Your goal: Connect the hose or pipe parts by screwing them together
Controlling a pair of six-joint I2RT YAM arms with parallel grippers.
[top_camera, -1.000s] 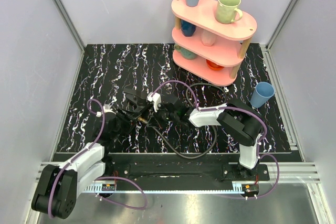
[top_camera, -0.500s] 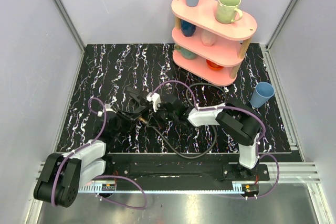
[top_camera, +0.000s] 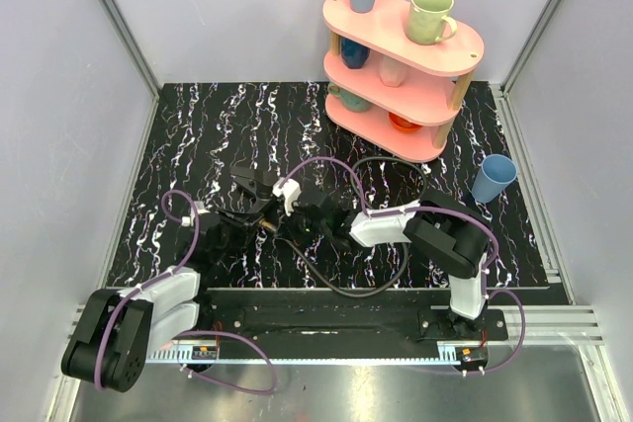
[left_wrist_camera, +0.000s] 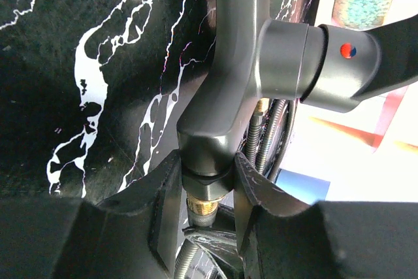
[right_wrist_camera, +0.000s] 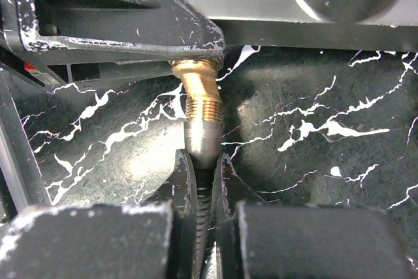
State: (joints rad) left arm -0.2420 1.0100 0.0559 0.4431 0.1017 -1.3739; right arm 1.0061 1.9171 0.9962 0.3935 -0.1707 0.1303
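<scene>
**Two claws meet at the hose joint**

The right claw [right_wrist_camera: 201, 173] is pinched tight on the hose [right_wrist_camera: 204, 210], just behind its silver collar [right_wrist_camera: 200, 140]. Straight ahead of this claw, the hose's long axis runs on through the collar into the brass fitting [right_wrist_camera: 198, 93]. The fitting leans slightly left and meets the underside of the dark angular piece [right_wrist_camera: 261, 11]. Bare threads show below that meeting point, so the joint looks only partly screwed in.

The left claw [left_wrist_camera: 206, 184] is clamped on the neck of the angular piece, one finger on each side. A brass thread pokes out beneath the neck, between the fingers. The body of the piece rises away from this claw.

From above, both claws come together near the middle of the counter [top_camera: 198, 135]. The rest of the hose loops back toward the right arm's base.

The next turn likely depends on the fitting lining up with the port. The right arm is nearer the hose, and the left arm steadies the piece. The lean risks crossing the thread.
</scene>
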